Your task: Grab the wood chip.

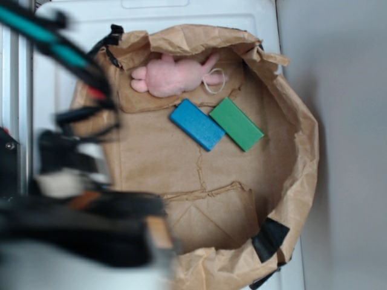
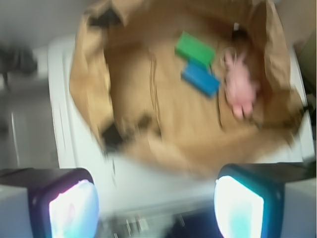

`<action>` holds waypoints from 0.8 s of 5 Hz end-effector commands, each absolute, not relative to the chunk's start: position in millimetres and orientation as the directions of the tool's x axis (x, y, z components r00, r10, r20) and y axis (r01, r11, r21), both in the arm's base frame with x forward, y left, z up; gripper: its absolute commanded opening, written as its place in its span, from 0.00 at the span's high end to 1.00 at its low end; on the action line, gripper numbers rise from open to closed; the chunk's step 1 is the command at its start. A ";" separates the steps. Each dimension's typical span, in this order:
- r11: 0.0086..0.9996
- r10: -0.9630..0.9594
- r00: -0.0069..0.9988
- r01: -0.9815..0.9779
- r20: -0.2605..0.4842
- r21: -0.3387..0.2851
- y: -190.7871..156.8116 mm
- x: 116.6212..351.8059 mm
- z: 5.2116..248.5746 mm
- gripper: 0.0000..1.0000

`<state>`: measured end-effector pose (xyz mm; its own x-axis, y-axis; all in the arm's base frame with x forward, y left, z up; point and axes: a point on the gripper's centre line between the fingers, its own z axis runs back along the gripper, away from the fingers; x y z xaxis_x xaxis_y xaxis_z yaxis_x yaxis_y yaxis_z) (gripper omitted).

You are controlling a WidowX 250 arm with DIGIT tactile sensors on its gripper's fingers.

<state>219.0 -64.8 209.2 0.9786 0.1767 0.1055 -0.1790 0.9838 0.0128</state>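
The wood chip shows in both views, as one of the two coloured blocks. My gripper (image 2: 156, 198) is open in the wrist view. Its two pale fingers (image 2: 74, 210) stand far apart with nothing between them, above the white surface just outside the brown paper bag (image 2: 148, 148). Inside the bag lie a blue block (image 1: 197, 124), a green block (image 1: 236, 124) and a pink plush toy (image 1: 172, 75). In the exterior view my arm (image 1: 78, 223) is a dark blur over the bag's left and lower-left side, hiding that part of the floor. Both views are motion-blurred.
The bag's crumpled walls (image 1: 302, 139) rise around its floor. Black tape patches sit on the lower right rim (image 1: 269, 238) and black straps on the upper left rim (image 1: 112, 36). The bag stands on a white top (image 1: 181, 12).
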 end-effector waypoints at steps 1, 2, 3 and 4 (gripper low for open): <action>0.851 0.506 0.836 -0.524 0.212 0.033 -33.3 278.7 181.1 0.00; 0.851 0.506 0.836 -0.524 0.212 0.033 -33.3 278.7 181.1 0.00; 0.851 0.506 0.836 -0.524 0.212 0.033 -33.3 278.7 181.1 0.00; 0.872 0.488 0.859 -0.489 0.153 -0.032 -20.0 269.1 171.8 0.00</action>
